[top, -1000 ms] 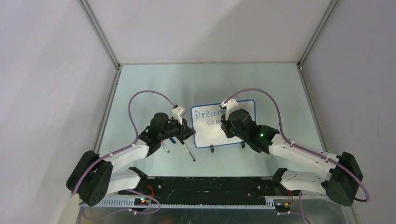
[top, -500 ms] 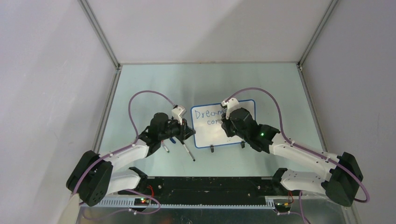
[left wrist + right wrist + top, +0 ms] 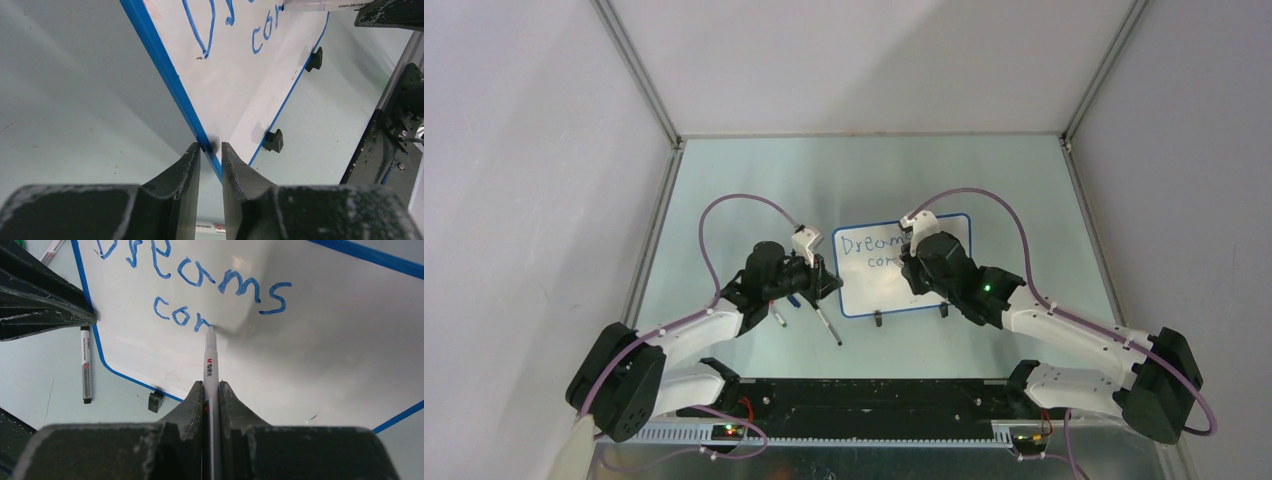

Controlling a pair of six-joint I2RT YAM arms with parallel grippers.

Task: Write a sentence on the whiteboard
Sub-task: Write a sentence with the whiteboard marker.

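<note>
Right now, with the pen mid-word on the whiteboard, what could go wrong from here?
1. The left gripper pinches only the thin edge of the whiteboard; pen pressure could pivot the board and skew the letters.
2. The marker sticks far out of the right gripper, so it might tilt and break the stroke.

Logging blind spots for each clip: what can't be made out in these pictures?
Right wrist: the marker's rear is hidden inside the right pincer.
Top view: the right arm covers the sentence's end and the marker tip.
Left wrist: the top edge cuts off the sentence; the left pincer, clamped on the whiteboard rim, hides most of a spare marker.
</note>
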